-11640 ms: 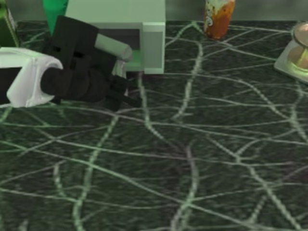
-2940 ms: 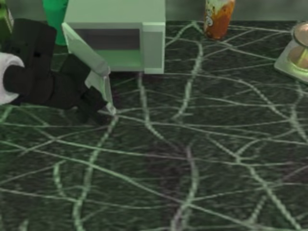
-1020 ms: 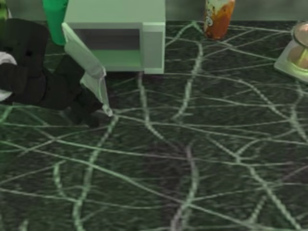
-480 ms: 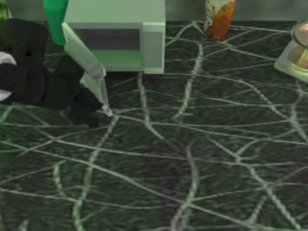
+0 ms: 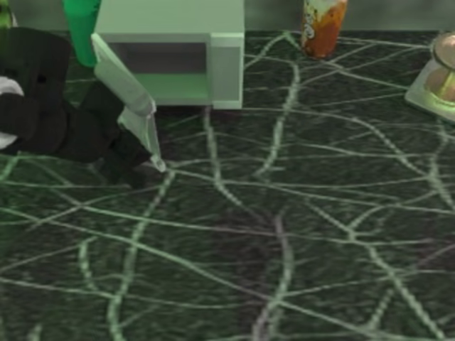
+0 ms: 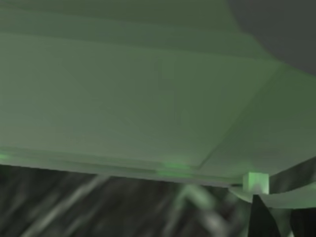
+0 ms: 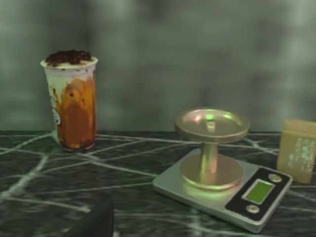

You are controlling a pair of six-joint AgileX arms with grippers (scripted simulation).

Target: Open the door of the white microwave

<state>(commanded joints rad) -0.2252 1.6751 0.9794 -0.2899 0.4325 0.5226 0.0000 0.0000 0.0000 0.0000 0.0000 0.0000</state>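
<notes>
The white microwave [image 5: 170, 18] stands at the table's back left with its grey cavity [image 5: 167, 60] showing. Its door [image 5: 121, 78] stands swung out to the front, hinged at the microwave's left side. My left gripper [image 5: 142, 155] is shut on the door's free handle edge, low near the table. In the left wrist view the door panel [image 6: 123, 98] fills most of the picture, and one dark fingertip [image 6: 260, 219] sits against the handle strip. My right arm is outside the top view; only a dark part of my right gripper [image 7: 94, 222] shows.
A green bottle [image 5: 82, 28] stands just left of the microwave, behind the door. A drink cup [image 5: 321, 25] stands at the back, right of the microwave. A kitchen scale [image 5: 437, 82] sits at the far right, with a tan box [image 7: 297, 150] beside it.
Since the oldest frame the door has swung from partly open to further open, drawn left and forward by my left gripper. Over the last second nothing has visibly moved.
</notes>
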